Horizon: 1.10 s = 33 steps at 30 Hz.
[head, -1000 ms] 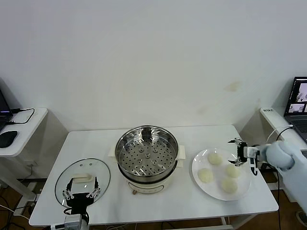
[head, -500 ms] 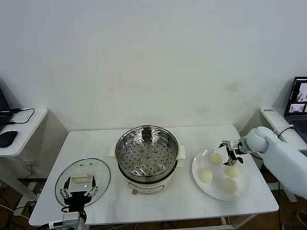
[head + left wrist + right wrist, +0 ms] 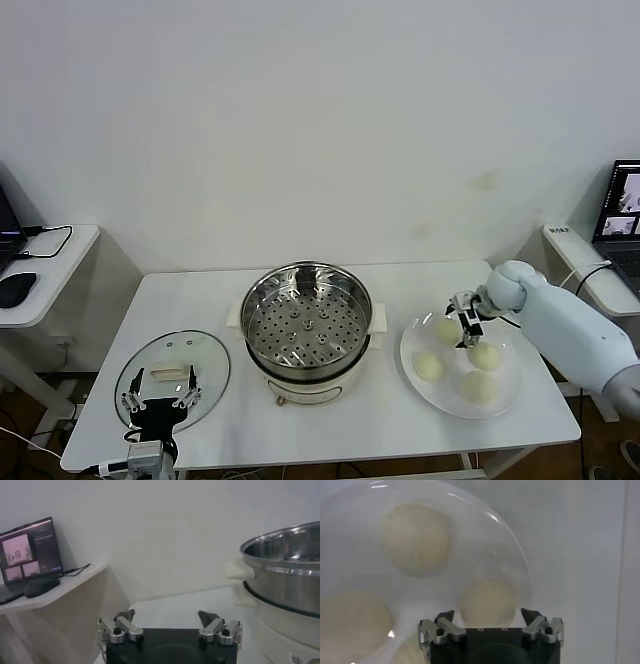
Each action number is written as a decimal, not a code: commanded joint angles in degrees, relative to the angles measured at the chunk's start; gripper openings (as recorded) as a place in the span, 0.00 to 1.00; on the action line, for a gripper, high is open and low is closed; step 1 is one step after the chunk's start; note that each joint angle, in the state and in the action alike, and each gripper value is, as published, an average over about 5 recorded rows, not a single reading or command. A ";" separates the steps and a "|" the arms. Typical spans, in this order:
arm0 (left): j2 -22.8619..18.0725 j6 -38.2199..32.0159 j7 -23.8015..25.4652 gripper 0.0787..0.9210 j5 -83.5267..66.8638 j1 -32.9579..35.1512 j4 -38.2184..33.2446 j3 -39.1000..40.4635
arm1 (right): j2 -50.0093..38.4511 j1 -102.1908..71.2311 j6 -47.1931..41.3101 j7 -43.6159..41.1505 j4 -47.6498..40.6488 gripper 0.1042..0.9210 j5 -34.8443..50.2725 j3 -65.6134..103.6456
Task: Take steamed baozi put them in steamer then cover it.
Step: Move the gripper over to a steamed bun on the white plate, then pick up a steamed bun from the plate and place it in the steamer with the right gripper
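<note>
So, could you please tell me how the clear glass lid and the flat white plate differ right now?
The clear glass lid lies at the table's left end, beside the open left gripper; the flat white plate lies at the right end, under the open right gripper. The lid is see-through with a cream handle and carries nothing; the plate is opaque and holds four cream-white baozi. Both are round and flank the steel steamer.

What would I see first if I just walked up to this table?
The big shiny steamer sits in the middle of the white table, with nothing in it yet. To its right, a white plate holds four baozi, and the right gripper hangs open just above them. On the left lies the glass cover, with the left gripper open over it.
</note>
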 commanded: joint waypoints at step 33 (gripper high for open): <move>1.08 -0.08 0.04 0.88 -1.26 -0.10 -1.34 -0.24 | -7.16 30.73 -0.40 0.84 17.00 0.60 24.15 -19.33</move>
